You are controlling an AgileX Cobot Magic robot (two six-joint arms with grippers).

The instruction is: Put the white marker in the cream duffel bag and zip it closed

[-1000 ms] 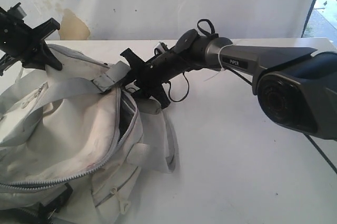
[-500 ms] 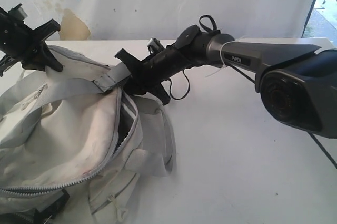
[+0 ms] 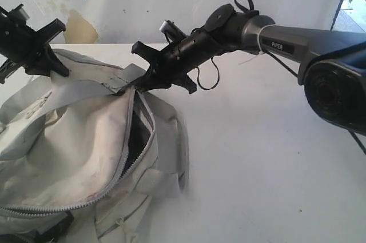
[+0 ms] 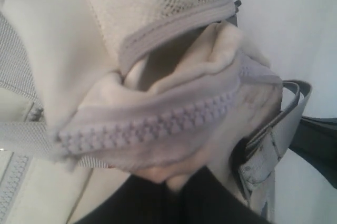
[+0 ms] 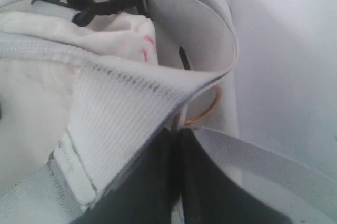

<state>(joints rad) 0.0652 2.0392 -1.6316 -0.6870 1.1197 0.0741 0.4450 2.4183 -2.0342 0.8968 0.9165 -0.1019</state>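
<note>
Claws hold the bag (image 3: 74, 140), which sags at 8 o'clock on the table (image 3: 257, 157), its zipper (image 3: 134, 157) gaping. The right claw (image 3: 142, 80) is closed at the zipper's top end, beside a grey strap (image 3: 123, 78) at the bag's 1 o'clock corner. The left claw (image 4: 176, 187) pinches cream fabric beside the zipper at its 10 o'clock corner.

The right arm (image 3: 286, 43) is showing a smooth grey tube lettered PIPER in white, widening into a big dark rounded joint housing (image 3: 337, 91). Thin black cables (image 3: 218, 76) are looping off its black wrist section. The left gripper (image 4: 174, 203) and right gripper (image 5: 176, 182) are showing plain matte-black fingers.
</note>
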